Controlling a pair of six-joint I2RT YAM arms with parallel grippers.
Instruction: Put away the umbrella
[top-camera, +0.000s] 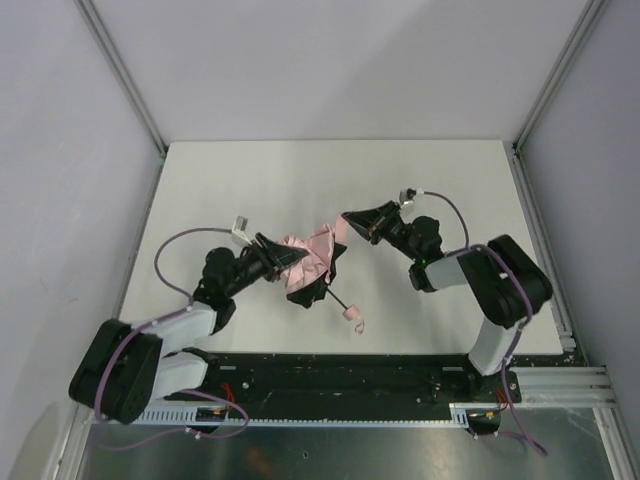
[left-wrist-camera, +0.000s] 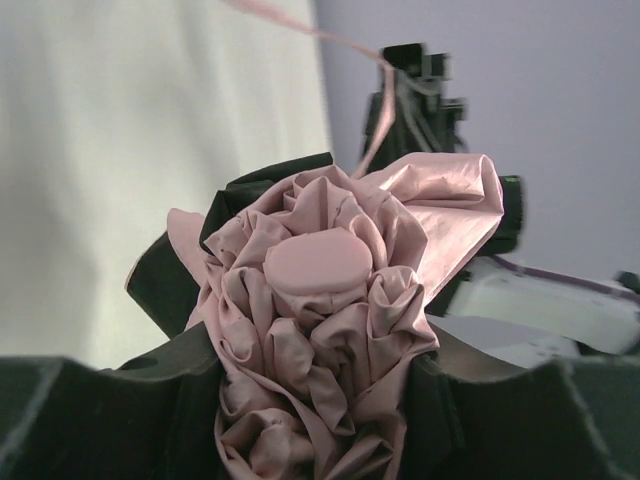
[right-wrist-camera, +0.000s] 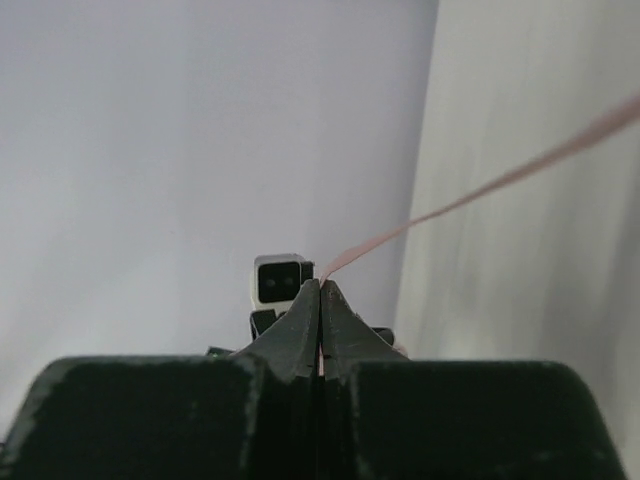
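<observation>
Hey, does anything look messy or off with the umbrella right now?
Yes. The umbrella is crumpled into uneven bunches in the left hand, with one loose flap sticking out sideways rather than wrapped flat. The right hand is shut on only its thin strap, which is taut.

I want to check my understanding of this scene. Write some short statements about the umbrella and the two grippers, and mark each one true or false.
1. The left gripper holds the bunched pale pink fabric folding umbrella. True.
2. The right gripper is wide open. False: it is shut and pinches a thin pink strap of the umbrella.
3. The umbrella's pink handle is inside the right gripper. False: it is free at the end of the black shaft, with no gripper on it.
4. In the left wrist view, a round pink cap shows in the middle of the gathered fabric. True.
</observation>
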